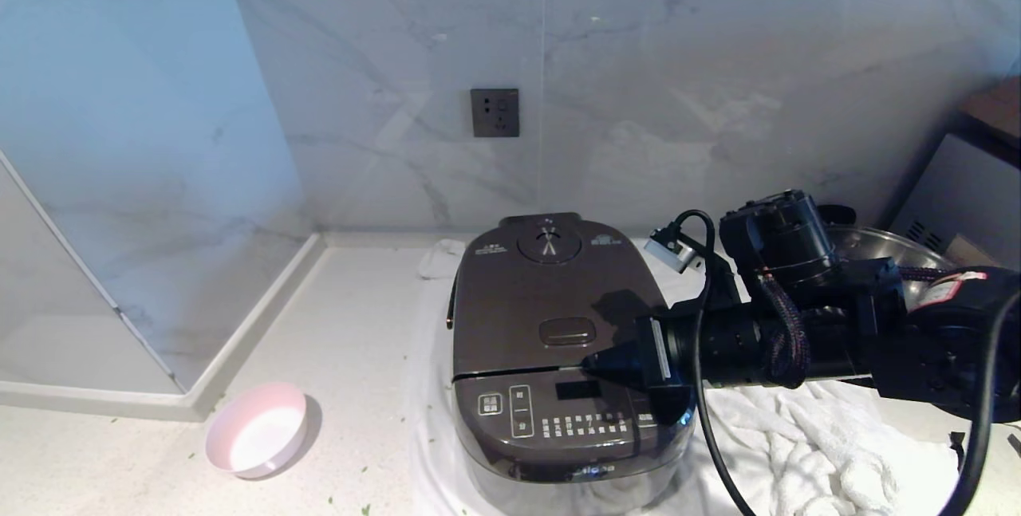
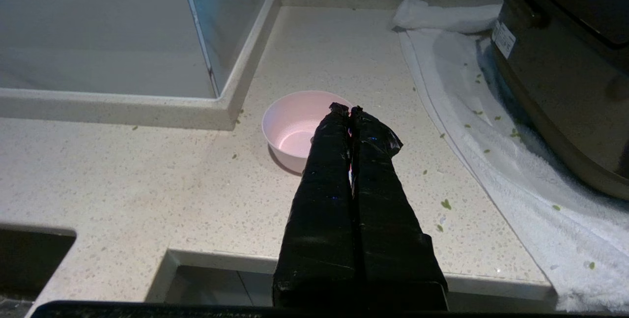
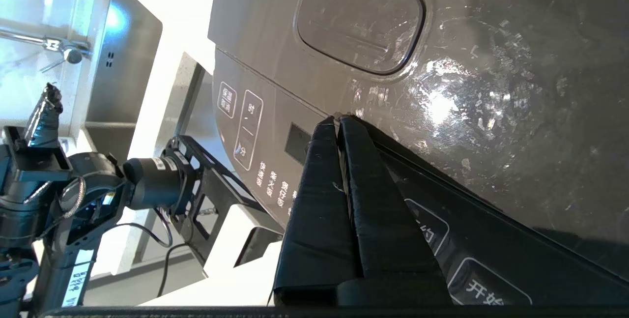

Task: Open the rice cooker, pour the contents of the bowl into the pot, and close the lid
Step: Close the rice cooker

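1. At the centre of the counter (image 1: 351, 317) we see the rice cooker (image 1: 558, 356) on a white towel (image 1: 806, 436), its lid (image 1: 542, 301) shut, so the pot is hidden.
2. From three o'clock our right gripper (image 1: 594, 363) reaches in, fingers pressed together, tips at the lid's front seam by the latch button (image 1: 569, 332).
3. At eight o'clock sits the bowl (image 1: 257, 429), empty; green bits (image 2: 446, 204) lie scattered on the counter.
4. Our left gripper (image 2: 345, 109) is held back in front of the bowl, fingers together.
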You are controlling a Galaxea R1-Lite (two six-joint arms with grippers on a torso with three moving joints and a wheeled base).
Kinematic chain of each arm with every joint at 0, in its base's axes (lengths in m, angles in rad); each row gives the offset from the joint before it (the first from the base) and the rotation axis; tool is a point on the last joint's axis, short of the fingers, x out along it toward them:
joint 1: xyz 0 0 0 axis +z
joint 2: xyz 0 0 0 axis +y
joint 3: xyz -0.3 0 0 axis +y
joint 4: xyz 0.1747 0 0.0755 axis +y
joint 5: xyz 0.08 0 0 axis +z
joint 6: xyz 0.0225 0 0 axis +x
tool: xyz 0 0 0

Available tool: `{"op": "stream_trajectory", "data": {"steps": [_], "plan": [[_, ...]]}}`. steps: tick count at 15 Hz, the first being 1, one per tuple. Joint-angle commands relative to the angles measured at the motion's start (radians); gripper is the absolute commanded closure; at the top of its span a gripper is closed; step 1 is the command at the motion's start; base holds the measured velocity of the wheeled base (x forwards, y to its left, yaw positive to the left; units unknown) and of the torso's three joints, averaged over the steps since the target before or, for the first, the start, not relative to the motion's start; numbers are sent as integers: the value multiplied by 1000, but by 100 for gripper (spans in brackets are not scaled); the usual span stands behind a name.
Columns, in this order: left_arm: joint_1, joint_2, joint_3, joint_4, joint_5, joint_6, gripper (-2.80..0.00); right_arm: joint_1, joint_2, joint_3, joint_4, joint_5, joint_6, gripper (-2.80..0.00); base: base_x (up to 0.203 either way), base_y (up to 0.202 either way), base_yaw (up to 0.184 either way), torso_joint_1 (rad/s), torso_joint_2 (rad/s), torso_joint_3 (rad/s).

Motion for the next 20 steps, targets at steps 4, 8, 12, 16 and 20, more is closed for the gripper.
{"op": "stream_trajectory", "data": {"steps": [4,8,12,16,20], "plan": [[0,0,2,0,0,0,0,-11,1,29,-21,3,15,0,0,0,0,0,0,0],[0,0,2,0,0,0,0,-19,3,47,-29,7,16,0,0,0,0,0,0,0],[0,0,2,0,1,0,0,-20,5,66,-56,7,17,0,0,0,0,0,0,0],[0,0,2,0,0,0,0,-26,-5,66,-57,4,16,0,0,0,0,0,0,0],[0,0,2,0,0,0,0,-63,-58,81,-56,2,12,0,0,0,0,0,0,0]]}}
